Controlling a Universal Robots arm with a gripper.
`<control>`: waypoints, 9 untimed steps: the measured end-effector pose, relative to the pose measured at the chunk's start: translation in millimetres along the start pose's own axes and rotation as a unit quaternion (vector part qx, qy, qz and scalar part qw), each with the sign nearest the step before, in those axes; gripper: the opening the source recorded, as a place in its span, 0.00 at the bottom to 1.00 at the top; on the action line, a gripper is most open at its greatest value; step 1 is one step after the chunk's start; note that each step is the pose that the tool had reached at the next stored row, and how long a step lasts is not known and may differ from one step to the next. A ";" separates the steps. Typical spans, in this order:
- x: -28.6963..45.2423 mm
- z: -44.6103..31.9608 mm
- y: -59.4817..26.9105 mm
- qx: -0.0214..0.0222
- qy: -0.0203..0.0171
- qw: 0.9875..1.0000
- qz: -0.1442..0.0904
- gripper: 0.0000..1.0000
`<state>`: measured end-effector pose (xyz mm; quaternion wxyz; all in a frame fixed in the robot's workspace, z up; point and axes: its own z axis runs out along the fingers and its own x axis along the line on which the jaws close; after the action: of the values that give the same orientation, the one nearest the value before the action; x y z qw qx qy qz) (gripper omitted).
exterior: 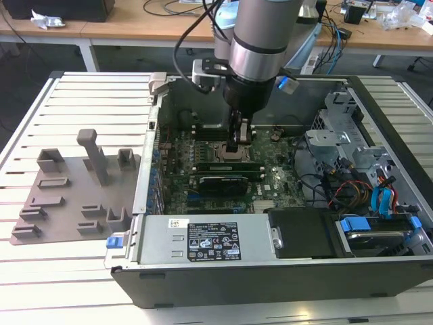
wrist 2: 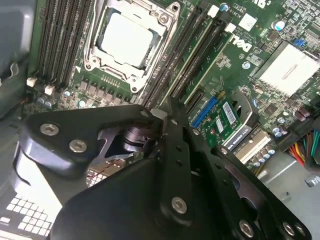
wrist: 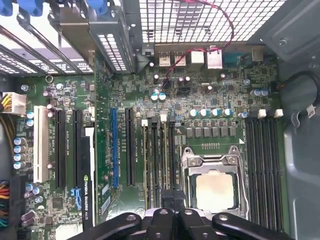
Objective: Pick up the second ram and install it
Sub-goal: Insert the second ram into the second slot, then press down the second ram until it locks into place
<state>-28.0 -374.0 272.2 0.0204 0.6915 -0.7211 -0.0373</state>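
- Inside the open computer case, lying on the slatted tabletop, the arm's hand hangs low over the motherboard, beside the CPU socket
- The hand's fingers are drawn tight together (nothing visible between them)
- A green ram stick sits seated in a slot just beside the socket
- The grey fixture plate lies near the tabletop's edge on the exterior view's left

The arm reaches straight down in the exterior view, its silver wrist vertical above the dark hand. In both wrist views the hand's black fingers are pressed together at their tips.
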 end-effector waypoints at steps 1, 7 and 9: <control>0.0 -0.4 0.0 0.000 0.000 1.000 0.000 0.10; -1.4 6.2 -38.1 -0.004 0.000 1.000 0.000 0.10; -1.8 9.9 -50.2 -0.004 0.000 1.000 0.000 0.10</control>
<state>21.2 -374.0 258.3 0.0236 0.6913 -0.7211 -0.0403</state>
